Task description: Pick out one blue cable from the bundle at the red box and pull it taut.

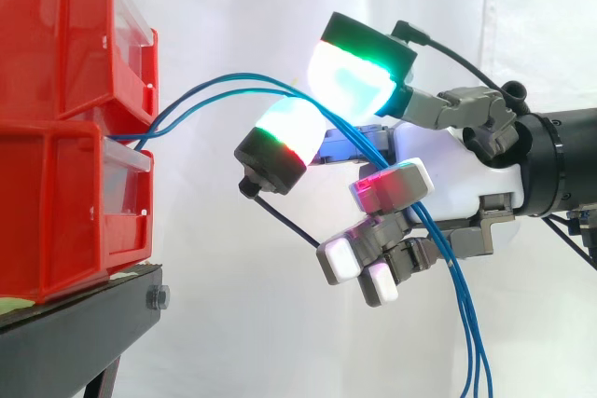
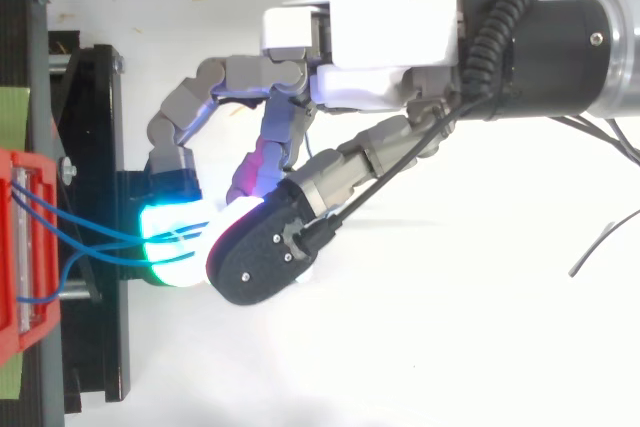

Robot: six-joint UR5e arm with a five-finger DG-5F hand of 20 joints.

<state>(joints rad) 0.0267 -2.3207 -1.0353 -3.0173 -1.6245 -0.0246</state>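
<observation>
Pinching looks to be the step in hand. Just beside the box (image 1: 65, 202), the hand (image 1: 438, 151) has its two big pads (image 1: 350, 76) curled round the blue cables (image 1: 224, 78). These arc loosely out of the box and hang past the palm. Three strands seem caught, so the next move probably calls for shedding two, then drawing away from the box.

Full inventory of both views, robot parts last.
red bins: two, red, stacked at the left on the stand.
black stand: one, black, under the bins.
blue cables: at least two strands, blue, from the bins through the fingers, then hanging below the palm.
white curtain: one, white, behind everything.
robot hand: one, white and grey, right of the bins, fingers curled round the cables, pads glowing green and white.
arm: one, black, entering from the right.
</observation>
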